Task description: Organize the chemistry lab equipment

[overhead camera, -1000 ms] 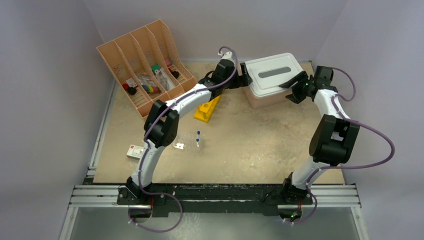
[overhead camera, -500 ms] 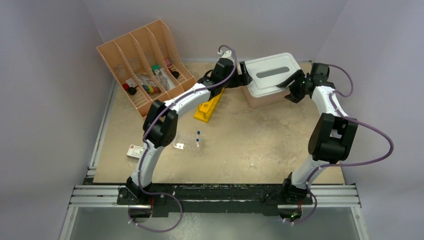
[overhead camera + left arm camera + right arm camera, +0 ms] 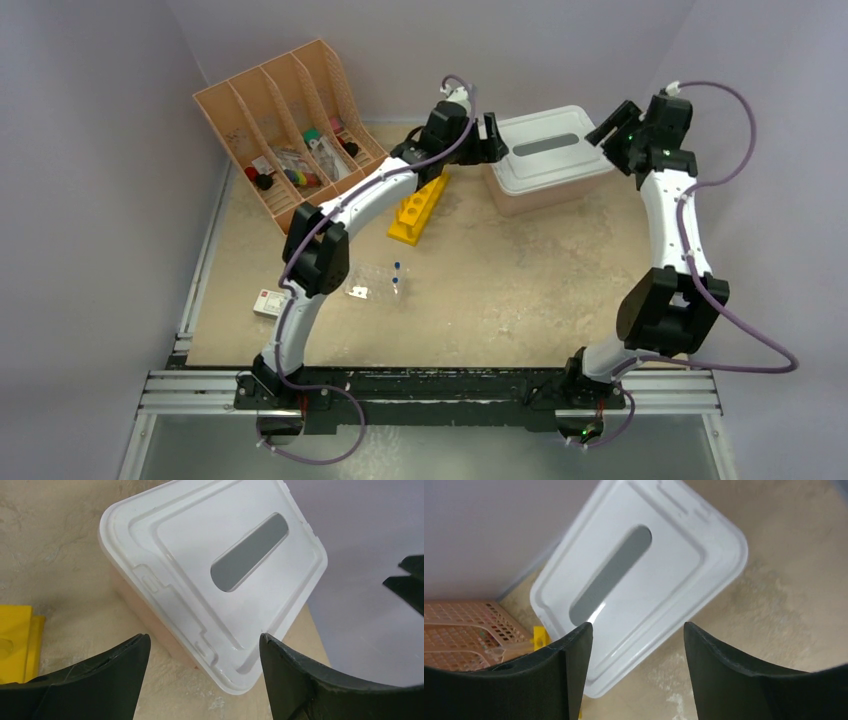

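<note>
Well left of the pink tub, toward the near edge of the table: white packet, loose and untouched. Far left of the tub: peach organizer, small loose items already in its slots. Between packet and tub, out on the table: blue-capped clear flask, unmoved over the last second. Just left of the tub: yellow rack. At the tub's left wall: left jaws, wide and empty, hardly shifted. To the tub's right, the change: right jaws, wide and empty, lifted off the edge of the lid, now above and beyond the right corner. Reads as a move away from the tub, lid on. Packet and flask not yet collected.
</note>
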Robot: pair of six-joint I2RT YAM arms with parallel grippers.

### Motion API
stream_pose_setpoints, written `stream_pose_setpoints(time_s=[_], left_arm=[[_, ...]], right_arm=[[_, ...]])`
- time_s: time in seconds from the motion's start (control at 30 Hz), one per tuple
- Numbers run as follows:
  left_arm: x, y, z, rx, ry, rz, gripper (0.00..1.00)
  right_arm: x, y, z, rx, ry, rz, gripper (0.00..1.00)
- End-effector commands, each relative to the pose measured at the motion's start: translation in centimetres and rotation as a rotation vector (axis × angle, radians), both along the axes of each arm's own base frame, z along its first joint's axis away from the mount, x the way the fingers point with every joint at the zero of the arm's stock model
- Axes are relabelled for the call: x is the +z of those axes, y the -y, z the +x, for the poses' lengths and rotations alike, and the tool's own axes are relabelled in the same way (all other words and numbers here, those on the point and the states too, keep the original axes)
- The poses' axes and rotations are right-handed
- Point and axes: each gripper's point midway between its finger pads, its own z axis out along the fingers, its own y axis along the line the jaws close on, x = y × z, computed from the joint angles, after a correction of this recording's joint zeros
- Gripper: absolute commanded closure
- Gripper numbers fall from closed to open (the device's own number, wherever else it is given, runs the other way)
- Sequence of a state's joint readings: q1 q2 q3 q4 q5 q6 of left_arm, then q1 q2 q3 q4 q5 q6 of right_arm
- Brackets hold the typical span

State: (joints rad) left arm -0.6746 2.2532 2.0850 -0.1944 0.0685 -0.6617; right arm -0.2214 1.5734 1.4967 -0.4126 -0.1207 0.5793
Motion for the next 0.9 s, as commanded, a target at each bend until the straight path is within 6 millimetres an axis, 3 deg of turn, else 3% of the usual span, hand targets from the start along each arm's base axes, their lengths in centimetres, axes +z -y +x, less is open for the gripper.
stream_pose_setpoints(time_s=[0.0,0.17,0.3,0.5,0.7,0.77,0.87], left_arm=[[8.5,-1.4,-1.4,-0.027,0.129,-0.040,0.22],[9.4,-4.5,-2.8,0.032,0.125,0.048,0.23],[10.4,-8.8,-4.5,0.132,0.124,0.131,0.20],[8.3,-15.9,-6.8,0.211,-0.040,0.182,0.15],[6.6,-23.2,-9.4,0.362,-0.061,0.272,0.14],[6.2,-25.0,-10.4,0.410,-0.068,0.309,0.14],[6.4,-27.2,-11.6,0.464,-0.068,0.363,0.14]], right_arm=[[4.2,2.0,2.1,0.023,0.109,-0.179,0.32],[3.0,2.1,5.6,0.106,0.107,-0.211,0.33],[1.2,1.8,7.2,0.148,0.079,-0.207,0.33],[-2.4,1.1,7.5,0.173,0.003,-0.170,0.34],[-5.7,1.6,6.6,0.124,-0.110,-0.143,0.36],[-5.2,1.8,6.5,0.113,-0.104,-0.150,0.37],[-2.1,2.0,6.4,0.097,-0.044,-0.173,0.37]])
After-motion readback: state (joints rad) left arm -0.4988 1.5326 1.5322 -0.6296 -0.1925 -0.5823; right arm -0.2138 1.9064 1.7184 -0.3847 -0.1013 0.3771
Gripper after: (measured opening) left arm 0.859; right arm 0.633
